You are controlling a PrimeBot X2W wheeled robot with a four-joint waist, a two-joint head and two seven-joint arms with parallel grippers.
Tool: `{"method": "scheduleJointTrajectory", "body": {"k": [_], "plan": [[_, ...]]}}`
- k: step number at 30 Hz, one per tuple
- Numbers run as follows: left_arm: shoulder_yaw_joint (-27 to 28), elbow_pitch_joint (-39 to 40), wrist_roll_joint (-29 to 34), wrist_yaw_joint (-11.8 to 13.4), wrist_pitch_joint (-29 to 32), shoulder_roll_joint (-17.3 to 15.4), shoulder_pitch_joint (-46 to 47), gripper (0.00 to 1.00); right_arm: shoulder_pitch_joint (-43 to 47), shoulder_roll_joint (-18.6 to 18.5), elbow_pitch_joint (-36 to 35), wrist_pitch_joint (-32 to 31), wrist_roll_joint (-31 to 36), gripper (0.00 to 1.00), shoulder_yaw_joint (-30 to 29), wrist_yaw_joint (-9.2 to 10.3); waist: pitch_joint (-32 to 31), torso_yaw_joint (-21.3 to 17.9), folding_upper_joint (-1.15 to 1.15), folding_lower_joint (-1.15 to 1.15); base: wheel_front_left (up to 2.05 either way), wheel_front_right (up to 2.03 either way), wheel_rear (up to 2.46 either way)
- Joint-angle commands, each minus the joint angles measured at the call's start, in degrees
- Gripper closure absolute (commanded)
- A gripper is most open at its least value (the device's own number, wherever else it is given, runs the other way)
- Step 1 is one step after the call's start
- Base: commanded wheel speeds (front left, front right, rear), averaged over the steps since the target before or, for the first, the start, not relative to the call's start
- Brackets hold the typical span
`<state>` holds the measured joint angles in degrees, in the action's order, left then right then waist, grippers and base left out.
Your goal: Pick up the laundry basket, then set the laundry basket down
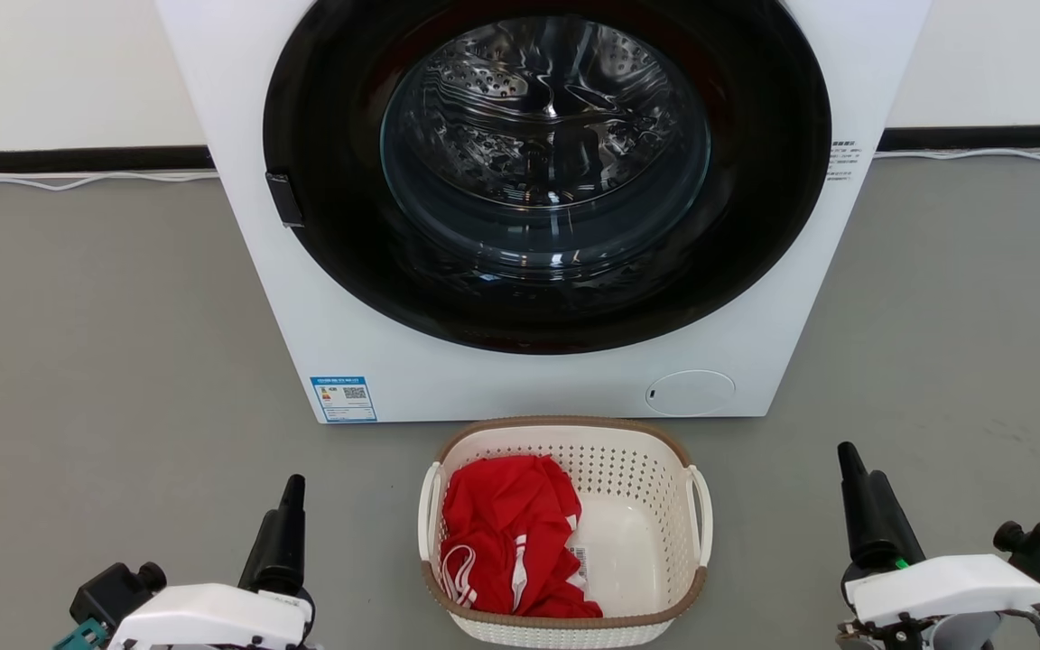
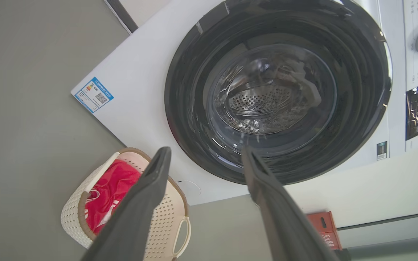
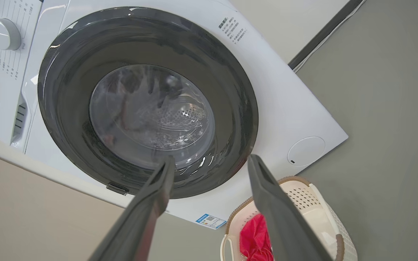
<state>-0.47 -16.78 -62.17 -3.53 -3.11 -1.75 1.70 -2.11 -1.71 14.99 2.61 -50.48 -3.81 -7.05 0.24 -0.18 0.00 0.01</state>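
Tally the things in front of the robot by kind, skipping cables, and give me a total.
White front-loading washing machine: 1
Cream-white perforated plastic laundry basket with brown rim: 1
Red cloth with white stripes, in the basket: 1
Red plastic crate: 1
Total: 4

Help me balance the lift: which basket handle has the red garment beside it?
The left handle; the red garment lies against that side, away from the right handle.
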Motion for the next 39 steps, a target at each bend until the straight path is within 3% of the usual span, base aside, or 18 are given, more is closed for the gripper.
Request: {"method": "scheduleJointTrajectory", "body": {"k": [1, 39], "plan": [[0.4, 1.7, 2.4, 0.5, -0.6, -0.5, 1.1, 0.0, -1.3, -0.7, -2.0, 1.2, 2.6, 0.0, 0.8, -0.21, -0.1, 0.0, 0.0, 0.0, 0.0, 0.0, 0.0], [-2.0, 2.8, 25.1, 3.5, -6.9, -0.8, 0.0, 0.0, -0.8, -0.9, -2.8, 7.4, 29.6, 0.0, 3.0, -0.34, 0.2, 0.2, 0.0, -0.01, 0.0, 0.0, 0.0]]}}
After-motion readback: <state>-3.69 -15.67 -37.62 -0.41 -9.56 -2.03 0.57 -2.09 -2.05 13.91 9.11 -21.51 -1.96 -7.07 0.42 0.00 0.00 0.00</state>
